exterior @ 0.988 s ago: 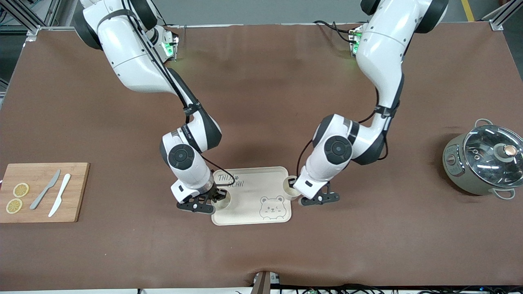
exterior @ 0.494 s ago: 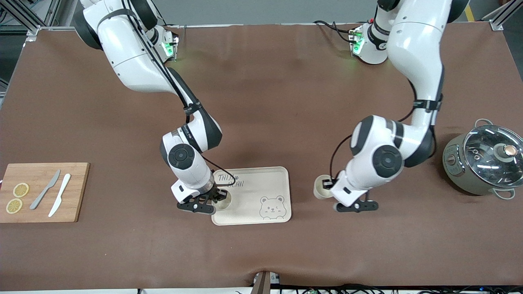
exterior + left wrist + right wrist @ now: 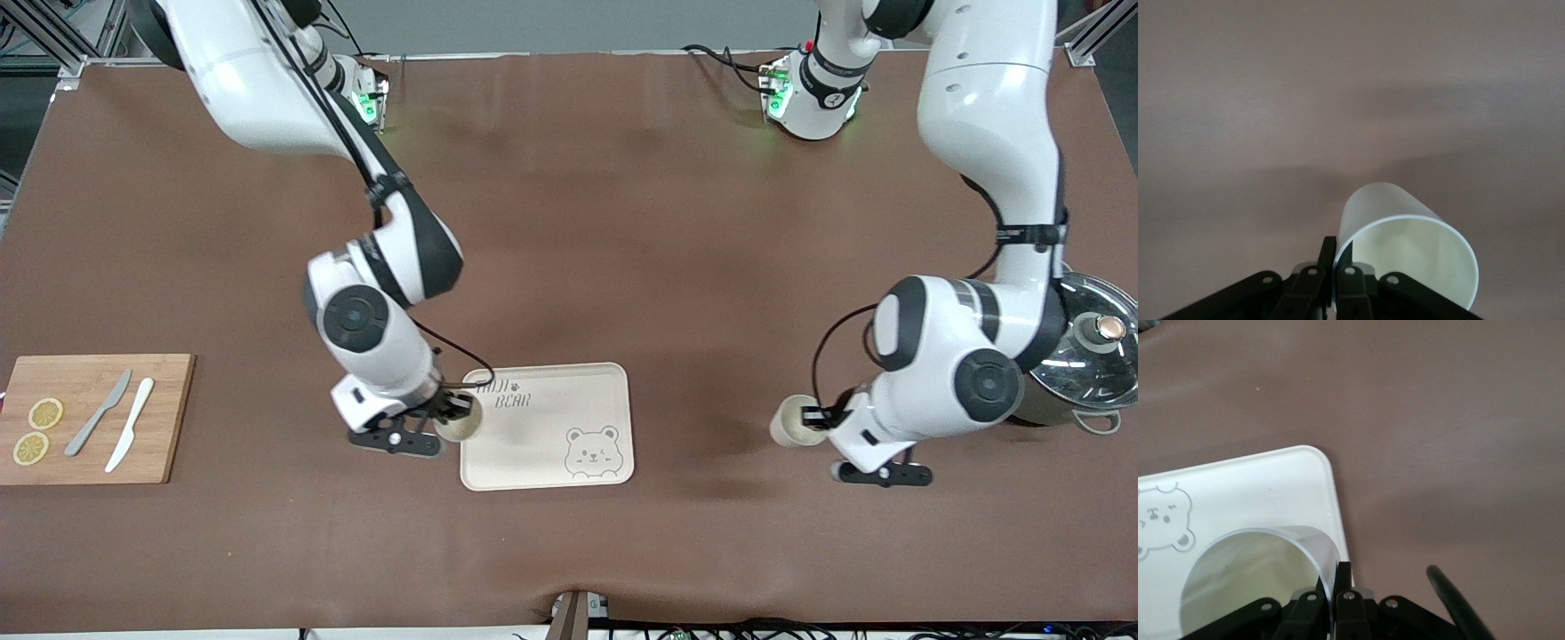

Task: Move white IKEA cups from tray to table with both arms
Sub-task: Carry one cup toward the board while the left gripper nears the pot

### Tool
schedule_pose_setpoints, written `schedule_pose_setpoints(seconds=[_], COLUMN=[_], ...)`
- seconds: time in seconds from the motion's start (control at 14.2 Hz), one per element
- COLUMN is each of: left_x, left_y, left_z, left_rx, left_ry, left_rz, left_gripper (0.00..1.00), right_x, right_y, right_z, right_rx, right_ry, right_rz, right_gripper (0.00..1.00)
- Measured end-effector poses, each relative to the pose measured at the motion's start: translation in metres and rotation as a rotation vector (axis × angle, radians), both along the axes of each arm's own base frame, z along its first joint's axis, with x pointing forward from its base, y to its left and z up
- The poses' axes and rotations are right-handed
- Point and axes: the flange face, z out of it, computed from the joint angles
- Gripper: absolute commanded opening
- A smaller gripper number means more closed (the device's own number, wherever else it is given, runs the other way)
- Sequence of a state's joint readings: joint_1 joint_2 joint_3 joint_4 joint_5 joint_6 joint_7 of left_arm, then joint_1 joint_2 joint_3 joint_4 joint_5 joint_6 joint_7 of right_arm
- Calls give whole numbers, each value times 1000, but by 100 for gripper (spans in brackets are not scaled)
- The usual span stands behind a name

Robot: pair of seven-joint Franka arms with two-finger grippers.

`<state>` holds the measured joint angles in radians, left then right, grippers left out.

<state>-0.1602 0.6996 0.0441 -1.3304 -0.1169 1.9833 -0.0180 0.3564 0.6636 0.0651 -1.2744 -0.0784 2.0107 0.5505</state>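
A: We see the left gripper (image 3: 813,418) pinched on the rim of one white cup (image 3: 794,420), one finger inside the wall and one outside, as the left wrist view (image 3: 1405,257) shows. That cup hangs over bare brown table (image 3: 622,222), between the bear-printed tray (image 3: 569,391) and the grey-green pot (image 3: 1080,356).

B: We find the right gripper (image 3: 452,407) clamped the same way on the second white cup (image 3: 457,425). It is over the tray's edge at the right arm's end, which the right wrist view (image 3: 1251,577) confirms.

A: Toward the right arm's end of the table we note a wooden cutting board (image 3: 160,427) carrying two lemon slices (image 3: 44,413), a grey knife (image 3: 98,412) and a white knife (image 3: 130,424).
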Motion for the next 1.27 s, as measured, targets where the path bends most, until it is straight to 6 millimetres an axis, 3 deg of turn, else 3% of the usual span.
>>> schedule_pose_setpoints(seconds=[0.14,0.28,0.49,0.64,0.85,1.2,1.27], left_x=[1,1,0,-1,-3,-3,-3], left_y=[37,62,76,82,86,87,87], left_z=[-11,-25,-44,-57,-72,-87,-86], left_rx=[9,19,22,23,32,42,42], left_ry=[16,34,61,79,99,107,106], left_rz=[-7,-7,7,15,14,10,10], left_gripper=[0,0,0,0,0,0,6], right_x=[6,19,34,39,46,56,57], right_y=[-53,-118,-209,-252,-289,-312,-319], right_z=[36,49,38,27,-3,-52,-63], right_rx=[7,24,47,60,60,55,52], right_ry=[37,54,62,55,42,16,8], right_rz=[55,122,211,256,294,320,326], right_gripper=[0,0,0,0,0,0,0])
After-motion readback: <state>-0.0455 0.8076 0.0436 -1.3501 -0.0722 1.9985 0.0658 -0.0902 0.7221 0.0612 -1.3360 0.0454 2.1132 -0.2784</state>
